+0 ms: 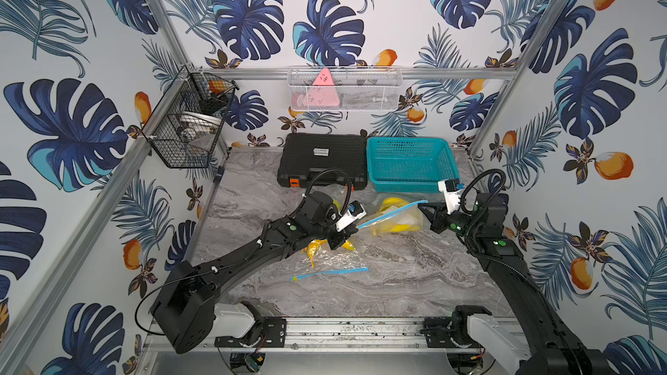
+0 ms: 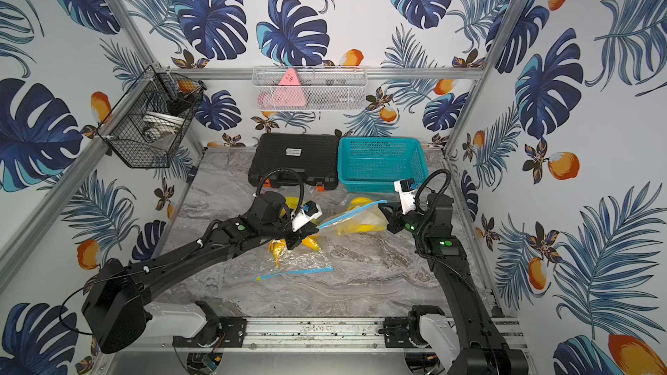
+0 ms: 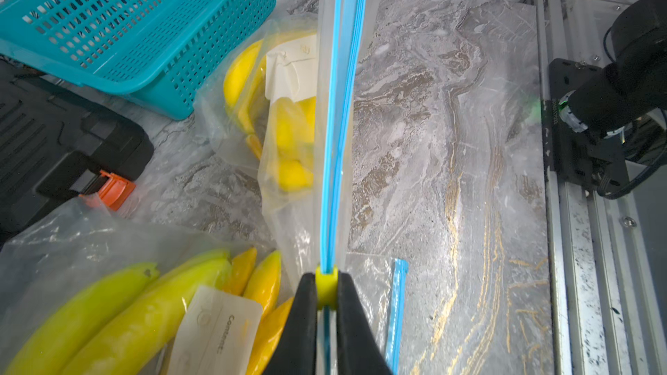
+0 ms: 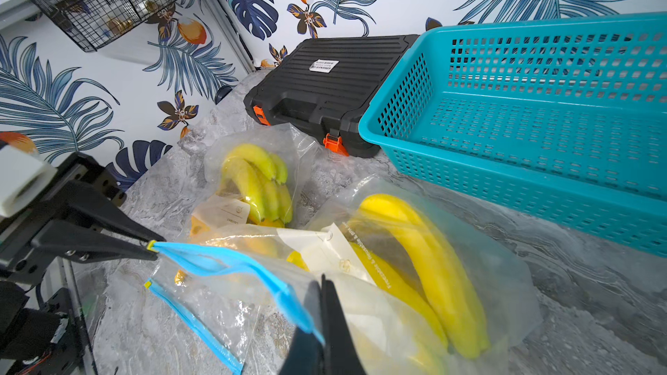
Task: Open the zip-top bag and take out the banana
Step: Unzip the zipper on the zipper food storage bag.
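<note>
Currently two zip-top bags [image 1: 397,216] [image 1: 335,259]; left fingers [image 3: 306,319] pinch one's yellow slider [image 3: 326,279], right fingers [image 4: 339,326] clamp its seal [image 3: 339,102].

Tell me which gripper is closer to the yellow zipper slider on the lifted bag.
Left. The left gripper has its fingers closed on the yellow slider; the right gripper pinches the far end of the blue zip strip, away from the slider.

We saw a grey marble tabletop [image 1: 415,283] w/ a black case [image 1: 323,158] & teal basket [image 1: 409,185] side by side at the back, a banana-filled zip bag [image 1: 335,261] mid-table, a second bag [image 1: 395,223] nr the basket.
</note>
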Motion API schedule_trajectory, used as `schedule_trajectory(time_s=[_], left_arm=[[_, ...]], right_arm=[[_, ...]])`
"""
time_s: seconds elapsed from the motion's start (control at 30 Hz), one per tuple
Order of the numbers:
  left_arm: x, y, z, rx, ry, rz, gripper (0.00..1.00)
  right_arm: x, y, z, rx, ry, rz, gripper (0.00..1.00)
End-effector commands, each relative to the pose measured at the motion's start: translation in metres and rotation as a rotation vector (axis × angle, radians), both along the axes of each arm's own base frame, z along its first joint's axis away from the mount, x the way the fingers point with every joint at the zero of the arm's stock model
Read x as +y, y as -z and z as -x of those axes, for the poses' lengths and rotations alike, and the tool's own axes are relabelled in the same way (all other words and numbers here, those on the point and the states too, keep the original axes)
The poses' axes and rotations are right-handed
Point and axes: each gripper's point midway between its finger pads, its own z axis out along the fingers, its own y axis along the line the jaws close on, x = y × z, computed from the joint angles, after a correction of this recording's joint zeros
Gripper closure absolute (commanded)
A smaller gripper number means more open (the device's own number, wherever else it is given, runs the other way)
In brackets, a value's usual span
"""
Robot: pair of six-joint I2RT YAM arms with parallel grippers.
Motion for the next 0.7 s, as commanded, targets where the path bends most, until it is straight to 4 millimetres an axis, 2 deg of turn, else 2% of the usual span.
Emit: schedule_trajectory(time_s=[0.0,0.13,0.37,0.4,0.47,0.5,0.6,0.67], left_arm=[[0.017,0.018,0.008,0.065,-0.049,-0.071,0.92],[0.021,0.023,0.01,0.076,-0.061,-0.091,0.92],[0.018,0.016,0.01,0.087,-0.062,-0.067,0.91],[0.018,0.011,0.009,0.078,-0.071,-0.056,0.9],[0.018,-0.006,0.005,0.044,-0.099,-0.014,0.81],[0.017,-0.018,0.004,0.021,-0.099,0.019,0.78],[0.009,-0.058,0.0,-0.038,-0.097,0.121,0.56],[0.001,-0.076,-0.003,-0.054,-0.08,0.165,0.5]], right_arm=[[-0.011,-0.006,-0.01,-0.039,0.071,0.027,1.0],[-0.012,-0.007,-0.01,-0.041,0.075,0.026,1.0],[-0.003,-0.002,-0.007,-0.02,0.023,-0.001,1.0],[-0.001,-0.003,-0.006,-0.021,0.014,-0.009,1.0],[0.003,-0.001,-0.003,-0.015,-0.007,-0.014,1.0],[0.005,-0.001,-0.002,-0.014,-0.015,-0.013,1.0],[0.012,0.004,0.001,-0.01,-0.033,-0.004,1.0],[0.015,0.006,0.002,-0.005,-0.042,-0.002,1.0]])
